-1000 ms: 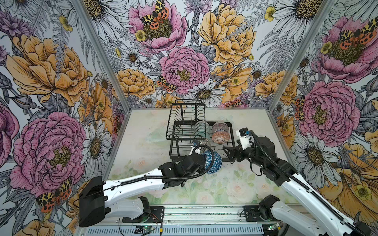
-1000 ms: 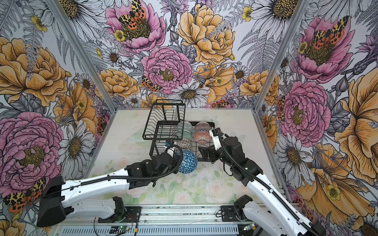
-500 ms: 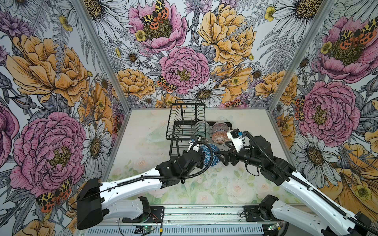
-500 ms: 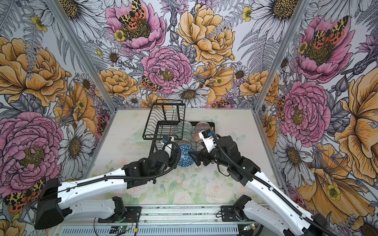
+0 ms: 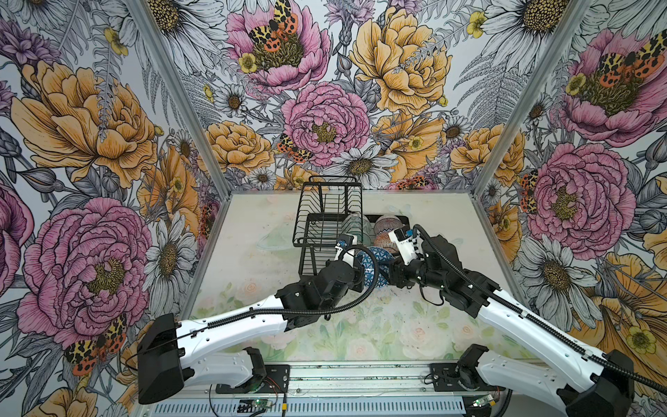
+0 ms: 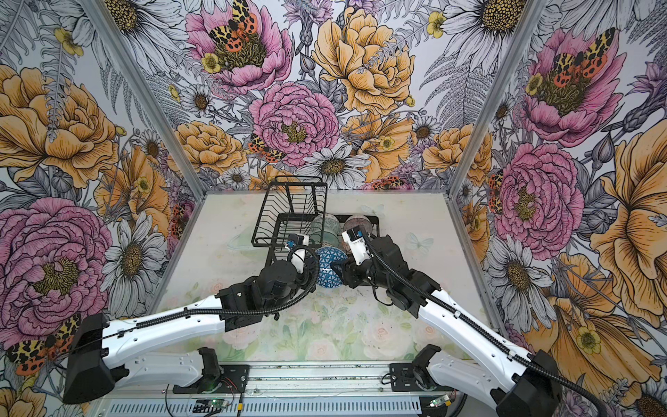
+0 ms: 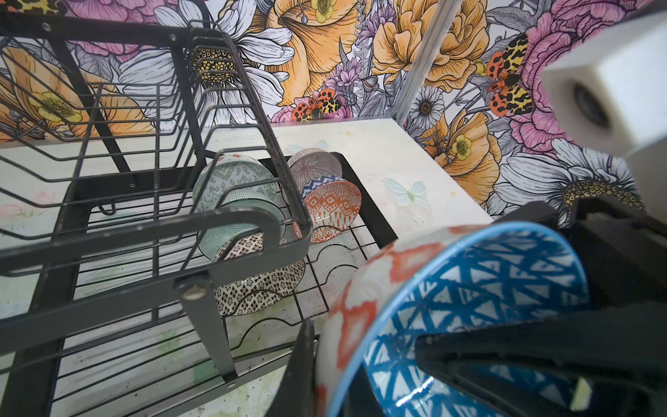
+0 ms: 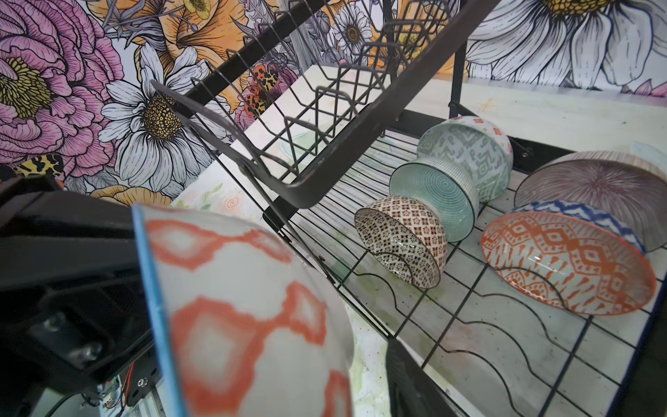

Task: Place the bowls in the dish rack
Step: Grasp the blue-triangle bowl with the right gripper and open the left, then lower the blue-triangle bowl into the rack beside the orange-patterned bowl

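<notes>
The blue-triangle bowl (image 5: 373,265) (image 7: 469,307) hangs on edge in front of the dish rack (image 5: 306,231) (image 7: 144,231). My left gripper (image 5: 362,269) is shut on its rim, one finger outside the wall and one inside. From the other side my right gripper (image 5: 388,271) reaches around the same bowl (image 8: 245,307). One finger is inside the bowl, and the other stands a little off the outer wall. Five bowls lean in the rack's base tray: grey-green (image 8: 465,151), teal ringed (image 8: 433,191), mosaic (image 8: 400,238), orange (image 8: 566,263), pink ribbed (image 8: 606,187).
The rack's raised wire basket (image 6: 288,205) overhangs the left half of the base tray, close to my left wrist. Bare wire slots (image 8: 487,343) lie in the tray's front part. Flowered walls close in the pale table (image 5: 361,335) on three sides.
My right gripper has swung left from the rack to the held bowl, and its jaws have narrowed around it. My left arm has carried the bowl a little toward the rack.
</notes>
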You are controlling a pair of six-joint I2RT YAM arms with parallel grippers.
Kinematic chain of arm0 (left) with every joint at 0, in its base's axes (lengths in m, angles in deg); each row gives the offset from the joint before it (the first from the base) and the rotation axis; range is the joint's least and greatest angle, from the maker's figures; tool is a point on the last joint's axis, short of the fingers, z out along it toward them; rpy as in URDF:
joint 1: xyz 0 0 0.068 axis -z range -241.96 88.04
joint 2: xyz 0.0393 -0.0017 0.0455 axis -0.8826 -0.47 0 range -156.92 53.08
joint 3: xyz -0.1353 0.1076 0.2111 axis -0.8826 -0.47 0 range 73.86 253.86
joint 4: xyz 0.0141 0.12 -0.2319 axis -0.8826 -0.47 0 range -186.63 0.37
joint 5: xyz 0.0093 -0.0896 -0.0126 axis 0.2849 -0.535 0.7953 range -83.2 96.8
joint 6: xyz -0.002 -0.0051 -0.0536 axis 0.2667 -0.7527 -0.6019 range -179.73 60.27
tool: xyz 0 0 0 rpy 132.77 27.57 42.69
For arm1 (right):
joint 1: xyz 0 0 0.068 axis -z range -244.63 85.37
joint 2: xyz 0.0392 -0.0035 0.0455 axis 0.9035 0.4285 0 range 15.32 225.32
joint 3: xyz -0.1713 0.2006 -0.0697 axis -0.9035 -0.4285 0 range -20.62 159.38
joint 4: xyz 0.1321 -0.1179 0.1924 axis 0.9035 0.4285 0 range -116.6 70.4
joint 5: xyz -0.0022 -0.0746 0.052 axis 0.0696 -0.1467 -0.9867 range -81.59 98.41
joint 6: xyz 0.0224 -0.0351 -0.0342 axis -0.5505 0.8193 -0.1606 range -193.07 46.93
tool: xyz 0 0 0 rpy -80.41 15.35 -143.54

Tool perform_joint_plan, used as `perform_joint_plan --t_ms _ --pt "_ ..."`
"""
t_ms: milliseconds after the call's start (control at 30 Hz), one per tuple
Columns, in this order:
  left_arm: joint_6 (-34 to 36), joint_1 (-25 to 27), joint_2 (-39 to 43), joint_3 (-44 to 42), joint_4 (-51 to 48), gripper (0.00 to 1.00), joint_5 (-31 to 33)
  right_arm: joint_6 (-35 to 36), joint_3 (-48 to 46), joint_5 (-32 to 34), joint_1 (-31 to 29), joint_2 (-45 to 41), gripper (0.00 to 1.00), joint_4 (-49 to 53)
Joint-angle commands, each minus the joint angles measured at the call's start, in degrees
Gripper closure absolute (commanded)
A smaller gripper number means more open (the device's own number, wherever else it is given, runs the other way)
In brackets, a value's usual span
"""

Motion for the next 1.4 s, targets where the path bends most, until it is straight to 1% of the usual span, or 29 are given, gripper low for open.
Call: perform_joint_plan --t_ms 0,133,200,267,367,400,467,633,667,733,867,933,1100,1267,1367 --pt "0.7 -0.3 -0.4 2.4 4.6 1.00 -1.1 -1.1 1.2 0.6 -0.5 0.3 0.53 -3.0" --pt "0.5 -0.2 -0.5 2.2 4.8 1.00 -2.0 -1.1 1.0 1.0 -0.5 0.1 0.65 -3.2" --pt "0.5 -0.3 -0.8 2.4 4.4 1.00 -2.7 -1.1 0.9 1.0 -0.5 0.0 0.74 -3.2" --pt "0.4 -0.3 -1.1 2.5 4.0 1.00 -3.0 -1.1 0.9 1.0 -0.6 0.0 0.85 -3.2" --pt "0.2 -0.3 -1.3 2.6 3.9 1.00 -3.4 -1.1 0.7 1.0 -0.5 0.0 0.98 -3.3" --pt "0.2 -0.3 -1.4 2.6 3.8 1.00 -3.5 -1.2 0.7 1.0 -0.5 0.0 1.00 -3.3" --pt "0.3 -0.3 -1.2 2.7 3.6 1.00 -3.6 -1.2 0.6 1.0 -0.5 -0.1 1.00 -3.2" --pt "0.8 -0.3 -0.7 2.8 2.5 0.78 -4.0 -0.8 0.3 1.6 -0.5 -0.7 1.00 -3.2" --pt "1.1 -0.3 -0.5 2.7 2.0 0.71 -4.5 -0.7 0.1 1.8 -0.5 -0.8 1.00 -3.2" --pt "1.8 -0.3 -0.1 2.6 0.8 0.55 -5.5 -0.5 -0.2 2.1 -0.5 -1.0 1.00 -3.2" --pt "3.0 -0.4 0.8 2.8 -3.6 0.17 -7.0 0.7 -0.8 2.5 -0.5 -1.4 1.00 -3.2" --pt "3.4 -0.4 1.2 3.3 -6.8 0.02 -7.1 1.8 -1.1 2.9 -0.5 -1.7 1.00 -3.2" --pt "4.2 -0.5 3.5 3.7 -13.0 0.01 -6.6 6.2 -1.8 6.1 -0.3 -2.9 1.00 -3.2" --pt "4.1 -1.2 6.8 2.0 -15.3 0.01 -5.9 14.5 -3.1 13.4 1.1 -3.2 1.00 -5.2" --pt "3.7 -1.9 8.3 1.0 -15.9 0.01 -5.8 19.9 -4.6 19.0 2.1 -3.0 1.00 -9.5"
